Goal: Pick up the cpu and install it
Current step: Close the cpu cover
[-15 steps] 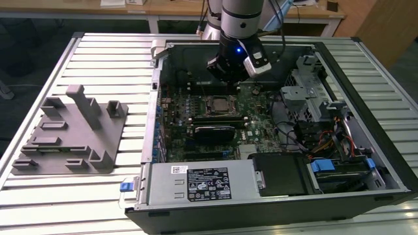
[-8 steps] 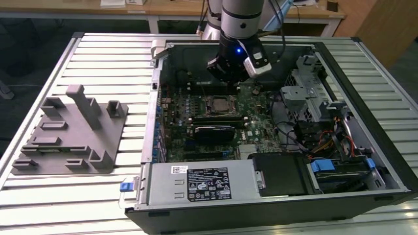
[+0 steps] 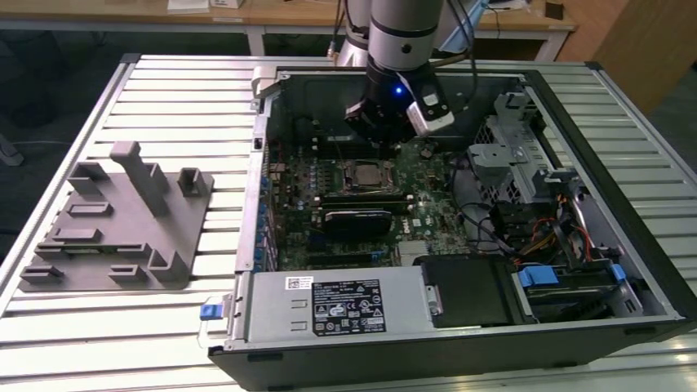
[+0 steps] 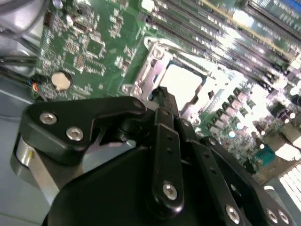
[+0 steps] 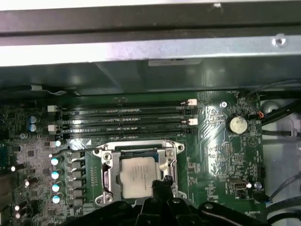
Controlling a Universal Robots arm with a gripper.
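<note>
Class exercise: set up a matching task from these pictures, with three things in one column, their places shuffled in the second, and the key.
Things:
1. cpu
2. round coin battery
3. grey holder block

Places:
A. on the slatted table, outside the computer case
B. lying in the metal-framed socket
C. on the green board, apart from the socket

Pairs: 1-B; 2-C; 3-A

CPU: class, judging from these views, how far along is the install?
Done: the cpu lies inside the socket frame. In hand: the gripper is low over the cpu's edge. Left: whether the cpu is fully seated cannot be told.
</note>
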